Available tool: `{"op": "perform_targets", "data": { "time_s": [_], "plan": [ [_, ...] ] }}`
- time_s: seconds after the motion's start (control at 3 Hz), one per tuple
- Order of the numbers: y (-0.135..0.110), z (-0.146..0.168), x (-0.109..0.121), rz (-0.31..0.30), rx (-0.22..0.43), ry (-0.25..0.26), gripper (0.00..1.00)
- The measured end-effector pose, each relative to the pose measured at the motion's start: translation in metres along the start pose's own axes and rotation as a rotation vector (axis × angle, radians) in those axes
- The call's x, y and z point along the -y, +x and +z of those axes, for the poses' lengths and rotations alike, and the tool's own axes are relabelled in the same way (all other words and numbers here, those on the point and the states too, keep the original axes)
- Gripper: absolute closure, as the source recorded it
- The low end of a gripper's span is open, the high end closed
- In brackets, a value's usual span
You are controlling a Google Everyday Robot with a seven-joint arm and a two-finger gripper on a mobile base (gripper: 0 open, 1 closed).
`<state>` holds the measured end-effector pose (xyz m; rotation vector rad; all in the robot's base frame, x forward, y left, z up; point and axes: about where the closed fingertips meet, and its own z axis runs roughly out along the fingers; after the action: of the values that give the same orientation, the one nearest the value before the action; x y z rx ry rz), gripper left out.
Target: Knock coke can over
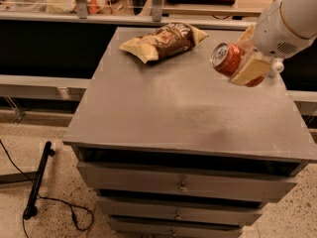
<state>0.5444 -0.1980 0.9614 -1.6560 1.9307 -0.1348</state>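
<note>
One tilted coke can [226, 58] in the pincer [244, 62] above the tabletop [173, 108]

Coke can [225, 57] partly behind the gripper [241, 58] over the cabinet top [163, 113]; arm [292, 19] past the edge.

End effector [241, 63] above right rear of desk [163, 118], coke can [226, 58] clamped in it, tilted; chip bag [161, 41] on desk, left and behind.

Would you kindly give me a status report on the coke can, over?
Gripper over the table, right side, shut on the coke can. Can tilted, held off the surface. Chip bag at far edge, well apart.
</note>
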Motion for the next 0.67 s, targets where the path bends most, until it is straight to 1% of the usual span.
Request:
{"op": "perform_targets", "data": {
  "time_s": [0.33,0.67],
  "plan": [
    [-0.016,0.005,-0.016,-0.120,-0.058,-0.006,1.00],
    [-0.030,0.011,-0.034,-0.241,-0.049,-0.028,1.00]
  ]
}}
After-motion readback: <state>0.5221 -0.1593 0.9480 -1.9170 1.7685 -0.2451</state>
